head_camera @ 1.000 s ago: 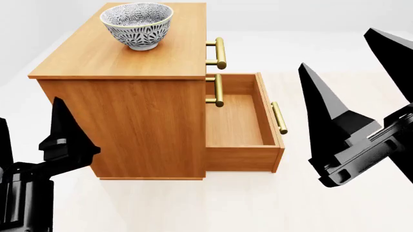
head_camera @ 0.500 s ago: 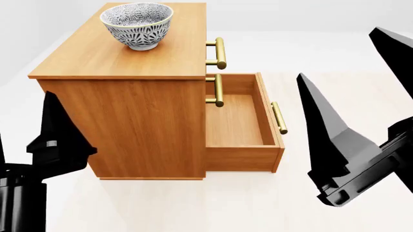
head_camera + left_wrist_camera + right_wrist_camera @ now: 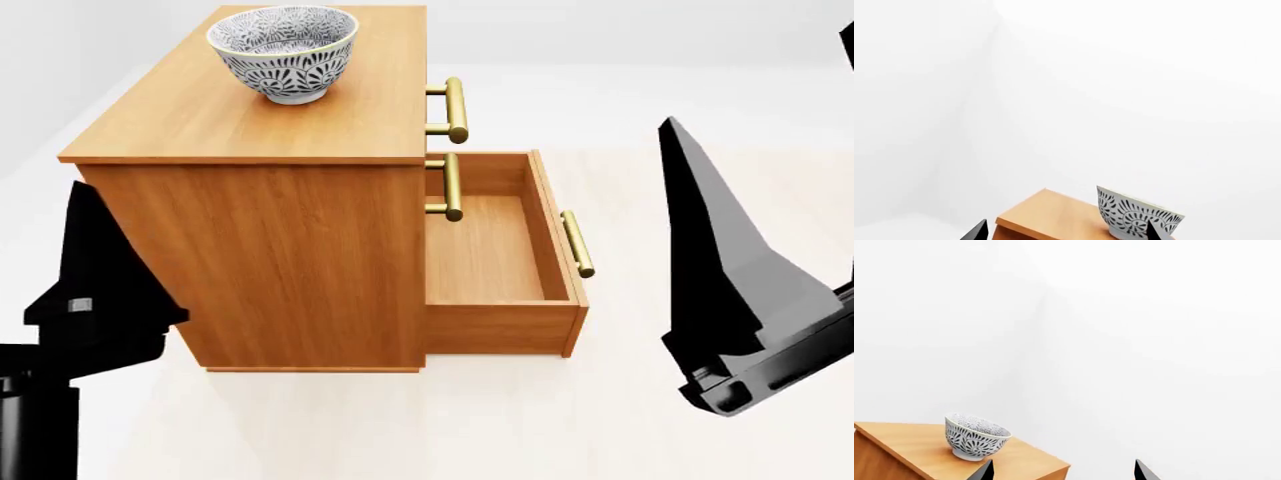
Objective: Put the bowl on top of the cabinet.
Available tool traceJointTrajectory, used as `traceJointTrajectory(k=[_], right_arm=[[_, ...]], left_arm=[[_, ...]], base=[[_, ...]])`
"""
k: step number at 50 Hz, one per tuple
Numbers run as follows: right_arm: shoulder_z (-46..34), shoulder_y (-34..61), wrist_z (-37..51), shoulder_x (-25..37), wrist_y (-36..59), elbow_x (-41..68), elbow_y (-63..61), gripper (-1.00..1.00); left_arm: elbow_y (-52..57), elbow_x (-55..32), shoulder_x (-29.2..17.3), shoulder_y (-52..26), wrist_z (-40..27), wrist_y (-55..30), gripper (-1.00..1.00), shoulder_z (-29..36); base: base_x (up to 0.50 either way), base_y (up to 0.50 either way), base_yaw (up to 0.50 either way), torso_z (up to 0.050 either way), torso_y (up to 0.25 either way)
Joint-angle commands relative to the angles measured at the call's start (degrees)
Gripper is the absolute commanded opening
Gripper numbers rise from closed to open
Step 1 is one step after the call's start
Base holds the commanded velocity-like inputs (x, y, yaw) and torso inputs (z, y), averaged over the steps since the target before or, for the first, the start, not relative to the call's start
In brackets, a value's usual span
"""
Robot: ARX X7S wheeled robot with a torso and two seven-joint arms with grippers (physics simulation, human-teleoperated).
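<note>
One bowl [image 3: 283,52] stands upright on its foot on the flat top of the one cabinet [image 3: 254,230], toward the far end of that top, well ahead of and above both grippers and touching neither. Judged from that, the placing is already done: the bowl rests on wood with plenty of top around it, so it looks stable and the arms have no reason to be near it.

Two grippers show. The left gripper [image 3: 1061,235] sits low beside the cabinet's near side, its fingers parted and empty; in its wrist view the bowl [image 3: 1135,215] lies ahead between the two finger tips, on the cabinet [image 3: 1047,215] top. The right gripper [image 3: 1062,471] hangs out to the cabinet's drawer side, its fingers spread wide and empty, with the bowl [image 3: 975,436] ahead and off to one side on the cabinet [image 3: 914,447].

Three drawers can be counted by their handles, the lowest drawer [image 3: 501,250] pulled out and bare inside, nearer the right gripper. Three brass bar handles [image 3: 457,110] are in view
</note>
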Motion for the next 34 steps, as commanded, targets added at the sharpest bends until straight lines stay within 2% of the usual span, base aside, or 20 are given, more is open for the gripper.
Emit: traceJointTrajectory(k=[1, 18, 26, 34], right_arm=[[0.69, -0.29, 2.26, -0.11, 0.19, -1.7, -0.12, 1.0], [1.5, -0.82, 3.13, 0.38, -0.27, -2.83, -0.37, 1.0], [1.98, -0.73, 1.63, -1.48, 3.09, 3.17, 1.62, 1.0], [3.39, -0.28, 5.64, 0.43, 1.1, 1.12, 1.58, 1.0]], left_arm=[[0.64, -0.12, -0.42, 0.28, -0.3, 0.47, 1.0, -0.21], [1.72, -0.49, -1.38, 1.11, -1.17, 1.57, 1.0, -1.3], [2.08, -0.6, -1.88, 1.47, -1.76, 1.74, 1.0, -1.53], [2.14, -0.4, -2.14, 1.54, -2.15, 1.8, 1.0, -1.26]], base=[[0.0, 0.0, 0.0, 0.0, 0.0], [0.0, 0.0, 0.0, 0.0, 0.0], [0.0, 0.0, 0.0, 0.0, 0.0], [0.0, 0.0, 0.0, 0.0, 0.0]])
